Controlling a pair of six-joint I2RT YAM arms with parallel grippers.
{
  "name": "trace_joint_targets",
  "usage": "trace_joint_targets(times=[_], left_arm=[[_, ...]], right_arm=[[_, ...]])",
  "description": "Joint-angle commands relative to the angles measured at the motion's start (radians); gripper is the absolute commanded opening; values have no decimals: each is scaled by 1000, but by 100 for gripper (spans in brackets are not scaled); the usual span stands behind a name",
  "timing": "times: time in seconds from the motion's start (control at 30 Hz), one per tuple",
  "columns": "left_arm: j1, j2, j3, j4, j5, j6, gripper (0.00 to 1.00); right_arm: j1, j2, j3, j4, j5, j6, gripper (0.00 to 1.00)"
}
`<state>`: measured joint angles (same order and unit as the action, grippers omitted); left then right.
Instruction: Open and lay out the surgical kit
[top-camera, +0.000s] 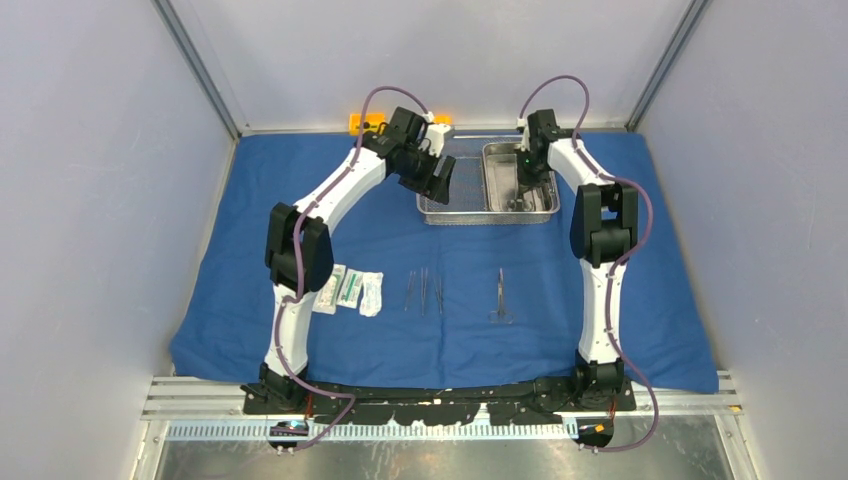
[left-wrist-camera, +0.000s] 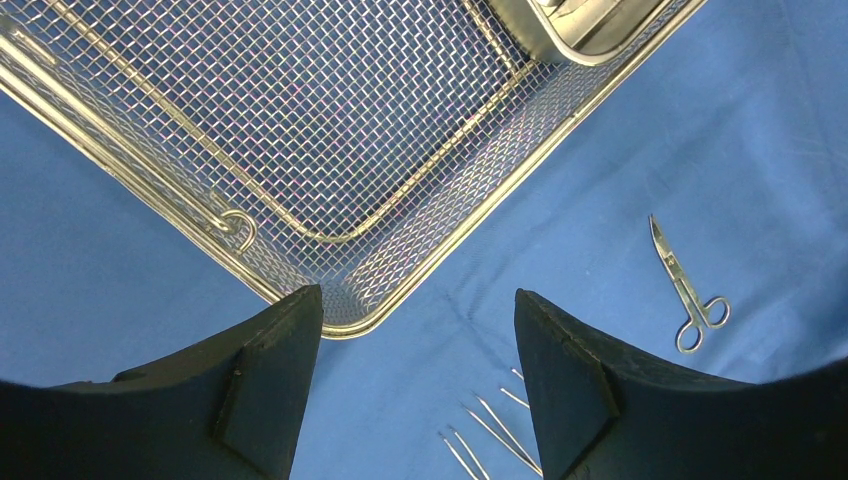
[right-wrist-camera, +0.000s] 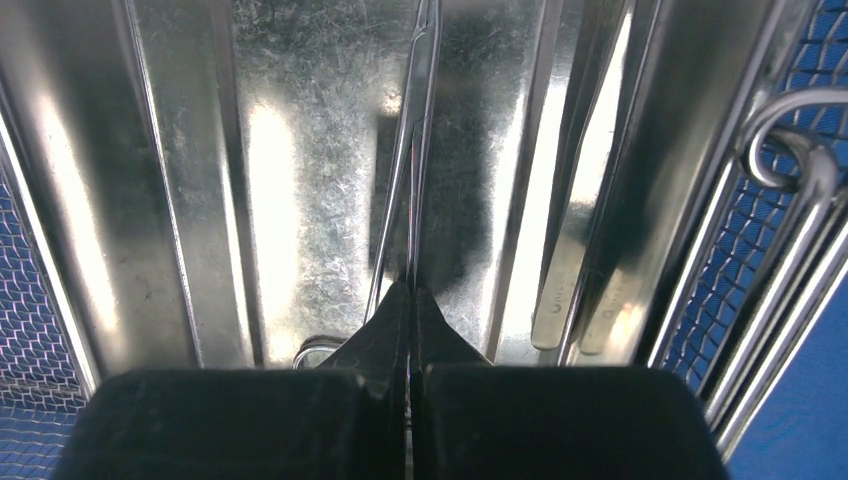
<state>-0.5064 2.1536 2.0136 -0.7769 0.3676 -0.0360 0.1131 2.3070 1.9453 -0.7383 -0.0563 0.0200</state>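
The right pincer (right-wrist-camera: 410, 300) is clamped together on a thin steel instrument (right-wrist-camera: 418, 120) lying in the solid steel tray (top-camera: 497, 170), upper centre of the overhead frame; its long axis runs straight up-frame from the fingertips. The left pincer (left-wrist-camera: 418, 300), jaws apart, hovers over the mesh basket (left-wrist-camera: 300, 120) corner, farther off

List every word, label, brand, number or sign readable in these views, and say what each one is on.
Readable text: none in any view.
Three white-green packets: green print, too small to read.
Flat steel handles in the solid steel tray: faint marks, too blurred to read.
Mesh basket and blue cloth: no marking shows.
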Motion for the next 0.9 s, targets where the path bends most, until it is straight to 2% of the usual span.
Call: trace_joint_targets(times=[0.0,0.3,0.87], left_arm=[[11,-8,49,-5,16,10,72],[14,0,72,-15,14,10,72],[14,8,81,-19,19,10,72]], right_arm=[[-6,-3,66,-25,-24,-9,0],[-7,-81,66,25,-16,1,0],[-7,-112,23,37,1,-14,0]])
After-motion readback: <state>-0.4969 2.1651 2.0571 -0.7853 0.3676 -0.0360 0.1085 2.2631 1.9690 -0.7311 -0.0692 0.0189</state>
